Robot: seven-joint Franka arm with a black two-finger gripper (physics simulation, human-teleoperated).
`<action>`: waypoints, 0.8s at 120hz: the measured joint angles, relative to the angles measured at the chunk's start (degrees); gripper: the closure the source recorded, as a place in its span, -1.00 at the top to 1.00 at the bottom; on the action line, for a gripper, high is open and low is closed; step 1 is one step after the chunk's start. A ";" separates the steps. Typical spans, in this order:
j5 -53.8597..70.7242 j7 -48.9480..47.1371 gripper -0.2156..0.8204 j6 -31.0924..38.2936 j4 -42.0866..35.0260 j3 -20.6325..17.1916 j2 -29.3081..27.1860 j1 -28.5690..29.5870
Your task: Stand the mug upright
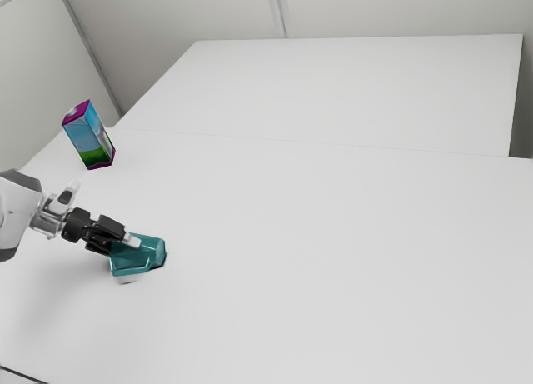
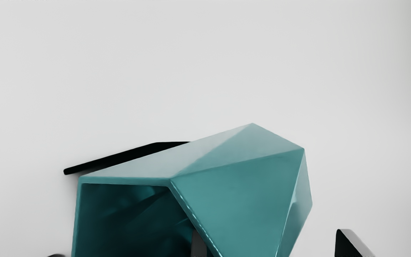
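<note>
The teal faceted mug (image 1: 150, 252) lies on its side on the white table, close to the arm in the exterior view. My gripper (image 1: 125, 244) is at its near end. In the wrist view the mug (image 2: 237, 200) turns its dark open mouth toward my hand. My gripper (image 2: 273, 244) is open there: one finger (image 2: 199, 244) reaches inside the mouth at the rim, while the other finger stands outside the mug with a gap to its wall. The mug's lower part is cut off in that view.
A colourful carton (image 1: 89, 136) with a purple top stands tilted toward the exterior view's upper left, apart from the mug. A black strip (image 2: 123, 157) shows along the mug's side. White table surface (image 1: 333, 251) extends toward the exterior view's right.
</note>
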 joint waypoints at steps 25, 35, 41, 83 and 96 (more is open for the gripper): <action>-0.43 0.59 -0.27 -0.23 -0.01 -0.18 0.09 0.00; -0.56 0.77 -0.40 -0.27 0.00 -0.20 0.09 0.00; -0.62 0.87 -0.45 -0.28 0.00 -0.22 0.09 -0.04; -1.39 1.27 -0.83 0.20 0.16 -1.93 -0.16 -0.68; -2.26 1.31 -0.86 0.53 0.52 -3.95 -0.68 -0.93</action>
